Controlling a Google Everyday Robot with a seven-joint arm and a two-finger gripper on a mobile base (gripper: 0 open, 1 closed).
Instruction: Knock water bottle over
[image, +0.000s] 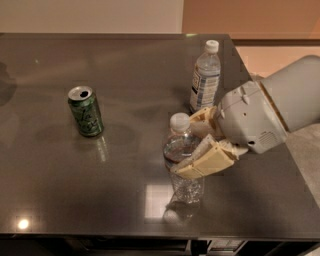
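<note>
- The water bottle (187, 186) is tilted, close to the front edge of the table (125, 65), somewhat right of the middle of that edge.
- The bottle is clear and ribbed with a white cap. The cap sits slightly nearer the left edge than the base does, so the bottle shows a slight lean.
- The gripper (184, 145) is at the bottle, reaching in from the right edge of the table.
- The jaws are closing. The upper part of the bottle lies between them.
- The near finger (205, 161) runs across the front of the bottle at mid-height and hides the band around its middle. It appears to touch the bottle.
- The far finger (204, 116) sits just beside the cap, on the side toward the back edge and the right edge. Contact with the bottle cannot be confirmed there.
- The white wrist housing (250, 120) is directly behind the fingers, over the right part of the table. The arm (295, 92) extends from it past the right edge.
- A taller bottle (205, 77) with a white-and-blue label stands upright toward the back right corner, behind the gripper and apart from the water bottle.
- A green can (86, 111) stands upright in the left half of the table, well apart from both bottles, with its top opened.
</note>
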